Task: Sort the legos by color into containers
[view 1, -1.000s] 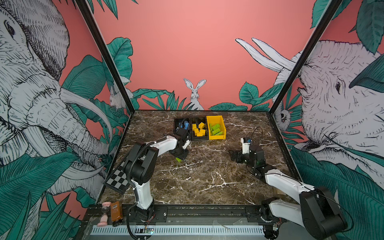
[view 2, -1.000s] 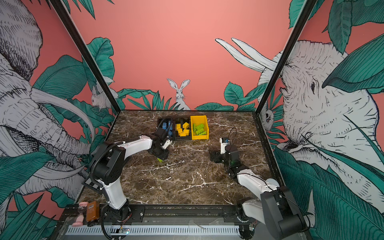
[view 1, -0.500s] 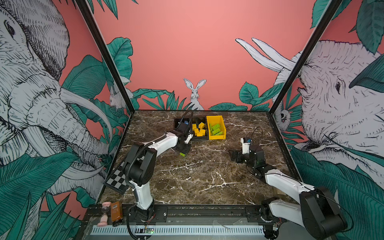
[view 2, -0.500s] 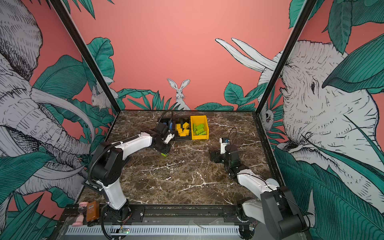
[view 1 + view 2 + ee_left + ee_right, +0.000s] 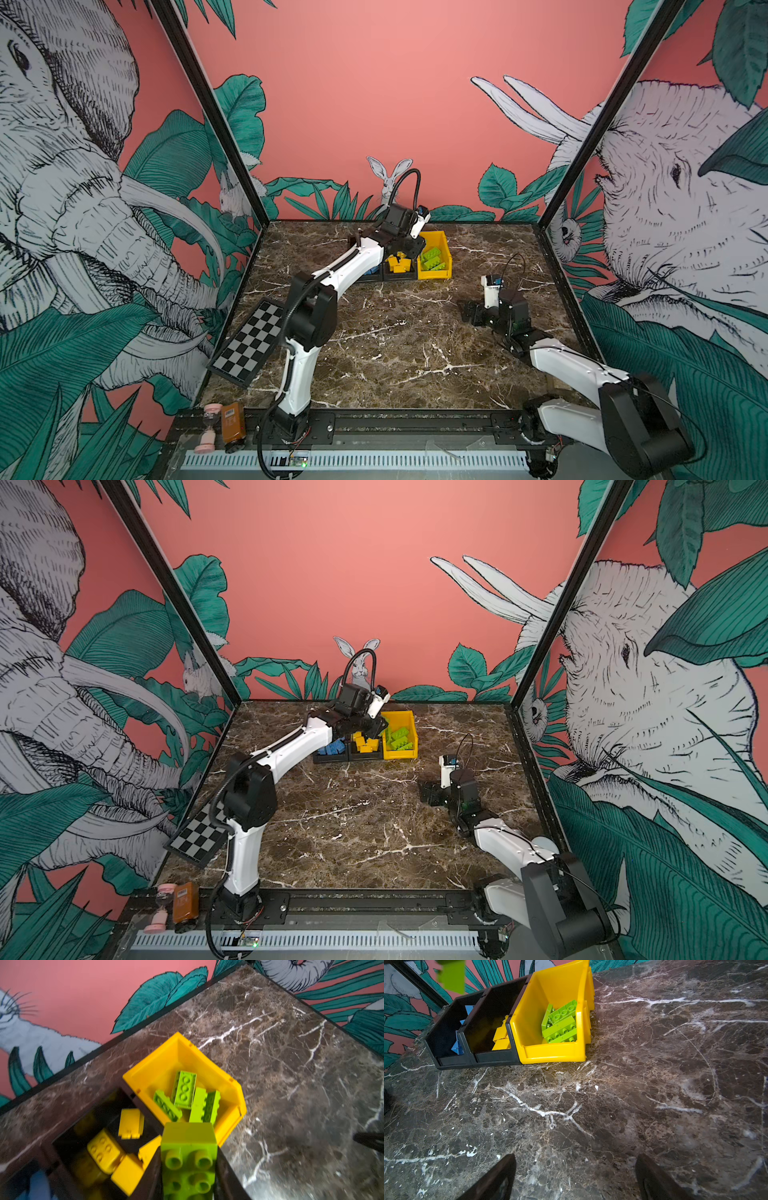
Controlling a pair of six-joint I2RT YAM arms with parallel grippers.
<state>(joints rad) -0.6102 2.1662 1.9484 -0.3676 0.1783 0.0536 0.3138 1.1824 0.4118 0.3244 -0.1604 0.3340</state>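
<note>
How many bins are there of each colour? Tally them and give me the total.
Black bins: 2
Yellow bin: 1
Total: 3

The far wall (image 5: pixel 374 91) is flat salmon pink, with a small white rabbit (image 5: pixel 389 178) drawn at its foot among teal leaves (image 5: pixel 309 195). The left wall (image 5: pixel 75 174) carries a large ink-drawn elephant with tusks and broad foliage. The right wall (image 5: pixel 681 195) shows another grey animal head under leaves. Black posts (image 5: pixel 208 112) mark the far corners. The tabletop (image 5: pixel 395 357) is dark brown marble with white veins, evenly lit. A checkerboard (image 5: pixel 249 343) sits at its left edge. A black rail (image 5: pixel 415 420) runs along the near side, with a pink hourglass (image 5: pixel 208 430) and an orange box (image 5: pixel 232 422) at its left end.
</note>
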